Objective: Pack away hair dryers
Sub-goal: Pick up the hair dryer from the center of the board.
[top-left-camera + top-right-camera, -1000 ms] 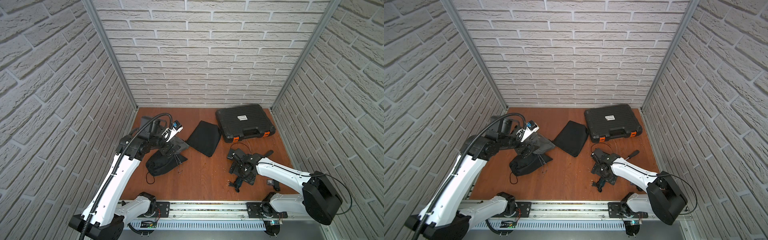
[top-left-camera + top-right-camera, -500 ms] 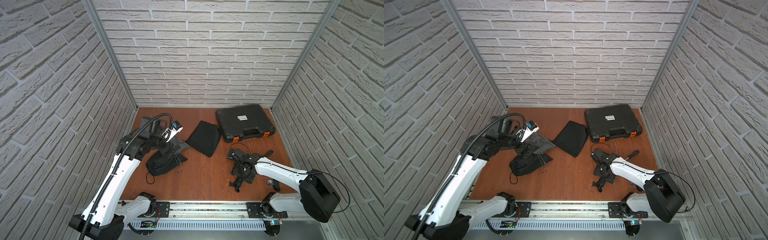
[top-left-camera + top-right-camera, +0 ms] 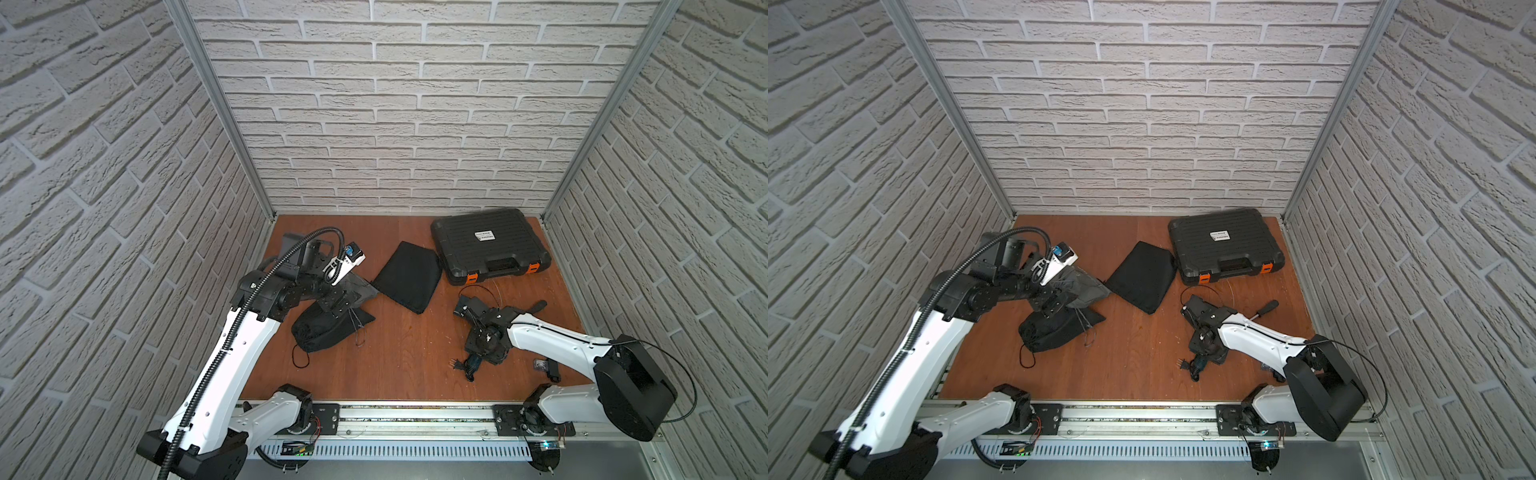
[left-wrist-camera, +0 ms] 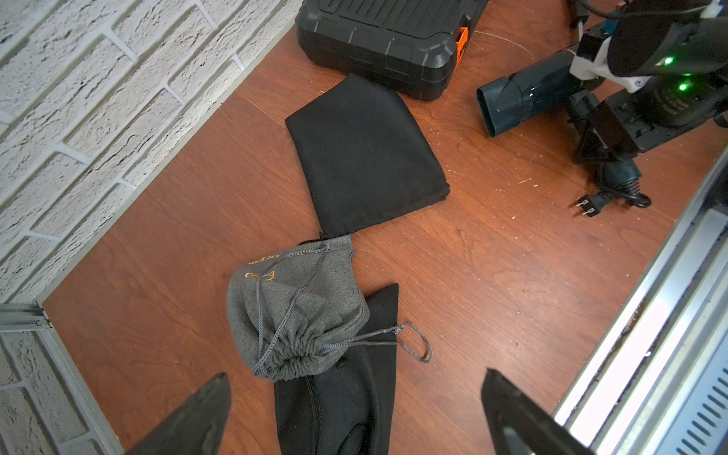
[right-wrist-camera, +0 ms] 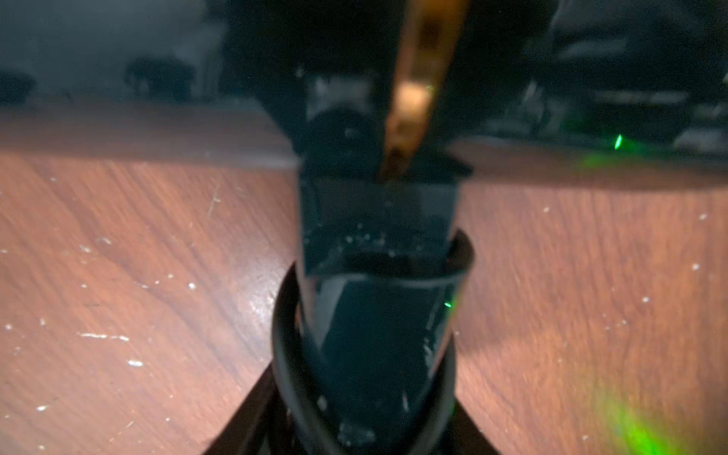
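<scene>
**Dryer between the right jaws, pouches below the left**

Dark teal hair dryer (image 4: 524, 98) lies on the wooden table (image 3: 395, 353), near the front on the right side, its nozzle pointing towards the pouches. The right gripper (image 3: 487, 343) is down over it. In the right wrist view the jaws flank the dryer's body closely, with a black cord loop (image 5: 283, 335) around it. That view is blurred, so I cannot tell whether they actually clamp it. In both top views the wrist hides most of the dryer; only its nozzle end, handle end and the plug (image 3: 455, 365) show.

The left gripper (image 4: 354, 390) hangs with jaws spread wide and nothing between them. Below it is a bulging grey pouch (image 4: 295, 311) with its drawstring cinched, resting partly on a black pouch (image 4: 342, 402). A second, flat black pouch (image 4: 362, 157) lies between the two arms, touching the grey one's far end. Just behind it sits the closed black hard case (image 3: 488, 245) with orange latches. A black-handled tool (image 3: 1264, 308) lies beside the right arm.
</scene>
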`<state>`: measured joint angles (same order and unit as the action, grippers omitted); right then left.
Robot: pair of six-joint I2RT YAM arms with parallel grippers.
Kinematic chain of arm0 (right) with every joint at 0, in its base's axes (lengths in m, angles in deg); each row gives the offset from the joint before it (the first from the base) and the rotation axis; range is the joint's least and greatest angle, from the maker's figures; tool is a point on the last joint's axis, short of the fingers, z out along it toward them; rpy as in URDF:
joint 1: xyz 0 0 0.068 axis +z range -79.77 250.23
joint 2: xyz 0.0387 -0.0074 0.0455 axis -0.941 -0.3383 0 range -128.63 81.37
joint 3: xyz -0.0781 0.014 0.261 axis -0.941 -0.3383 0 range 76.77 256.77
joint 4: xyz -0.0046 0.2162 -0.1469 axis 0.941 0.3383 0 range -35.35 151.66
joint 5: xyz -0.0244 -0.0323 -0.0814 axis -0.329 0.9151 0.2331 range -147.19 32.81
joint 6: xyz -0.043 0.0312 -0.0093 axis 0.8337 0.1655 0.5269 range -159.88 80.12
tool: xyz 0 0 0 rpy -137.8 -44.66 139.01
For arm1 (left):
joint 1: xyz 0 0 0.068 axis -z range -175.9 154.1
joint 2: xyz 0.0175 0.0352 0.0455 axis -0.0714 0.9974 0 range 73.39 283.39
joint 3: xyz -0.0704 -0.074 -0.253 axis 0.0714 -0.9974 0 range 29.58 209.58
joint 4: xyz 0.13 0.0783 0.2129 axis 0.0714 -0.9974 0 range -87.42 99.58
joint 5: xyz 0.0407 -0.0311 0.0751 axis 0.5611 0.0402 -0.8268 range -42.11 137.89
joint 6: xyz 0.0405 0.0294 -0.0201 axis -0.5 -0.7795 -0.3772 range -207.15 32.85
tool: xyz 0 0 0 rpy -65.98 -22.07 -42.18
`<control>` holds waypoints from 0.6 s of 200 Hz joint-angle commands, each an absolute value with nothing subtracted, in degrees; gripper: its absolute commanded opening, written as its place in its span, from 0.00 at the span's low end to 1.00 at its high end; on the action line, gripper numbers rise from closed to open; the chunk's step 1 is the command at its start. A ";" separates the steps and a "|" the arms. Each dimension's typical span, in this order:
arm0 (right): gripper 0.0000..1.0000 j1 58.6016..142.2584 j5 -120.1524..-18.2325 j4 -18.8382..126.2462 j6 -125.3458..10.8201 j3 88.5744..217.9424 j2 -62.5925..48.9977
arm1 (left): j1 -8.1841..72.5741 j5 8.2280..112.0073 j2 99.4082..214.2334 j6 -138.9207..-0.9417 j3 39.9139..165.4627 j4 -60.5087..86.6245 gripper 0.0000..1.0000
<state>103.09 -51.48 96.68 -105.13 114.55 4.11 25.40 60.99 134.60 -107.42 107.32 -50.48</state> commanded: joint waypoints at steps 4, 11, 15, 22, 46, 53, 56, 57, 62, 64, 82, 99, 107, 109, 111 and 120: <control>0.26 102.92 -52.69 95.16 -103.82 113.50 3.47 | 25.63 61.68 133.86 -106.41 109.38 -50.83 0.98; 0.20 102.92 -53.06 94.62 -103.63 113.25 3.45 | 25.61 61.79 133.88 -106.40 109.47 -50.89 0.98; 0.17 102.92 -53.35 94.44 -103.54 113.17 3.41 | 25.64 61.78 133.95 -106.36 109.56 -50.87 0.98; 0.11 102.92 -53.69 94.21 -103.55 112.94 3.26 | 25.63 61.85 134.00 -106.31 109.66 -50.97 0.98; 0.02 103.10 -55.02 93.27 -103.04 112.40 3.31 | 25.62 61.95 134.21 -106.22 110.42 -51.16 0.98; 0.03 103.31 -55.09 93.14 -102.86 112.36 3.27 | 25.59 61.82 134.29 -106.22 110.73 -51.20 0.98; 0.02 103.42 -55.04 93.14 -102.77 112.44 3.31 | 25.62 61.86 134.27 -106.22 110.82 -51.26 0.98; 0.02 103.48 -55.02 93.15 -102.75 112.49 3.32 | 25.62 61.82 134.33 -106.22 110.89 -51.30 0.98; 0.02 103.66 -54.87 93.23 -102.54 112.66 3.33 | 25.63 61.79 134.45 -106.28 111.09 -51.38 0.98; 0.02 103.77 -54.81 93.13 -102.43 112.72 3.30 | 25.63 61.78 134.45 -106.28 111.20 -51.41 0.98; 0.02 105.24 -55.08 89.72 -100.90 113.04 4.59 | 25.64 61.86 134.91 -106.05 112.17 -51.67 0.98; 0.03 107.72 -53.06 89.51 -98.71 115.47 6.25 | 25.63 61.82 135.26 -105.98 113.13 -51.94 0.98; 0.03 109.27 -50.86 90.91 -97.53 117.42 6.82 | 25.57 61.79 135.47 -106.01 113.65 -52.09 0.98; 0.03 109.65 -50.14 91.40 -97.29 118.04 6.85 | 25.46 61.76 135.52 -105.97 113.79 -52.18 0.98; 0.03 110.05 -49.56 91.86 -97.12 118.55 6.93 | 25.46 61.81 135.46 -105.96 113.96 -52.20 0.98; 0.03 111.46 -47.51 93.56 -95.68 120.87 7.02 | 25.30 61.78 135.77 -105.96 114.65 -52.38 0.98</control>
<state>107.88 -51.87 93.72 -100.28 115.20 4.53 25.40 61.10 135.28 -106.53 112.10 -51.68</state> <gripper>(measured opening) 0.444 0.982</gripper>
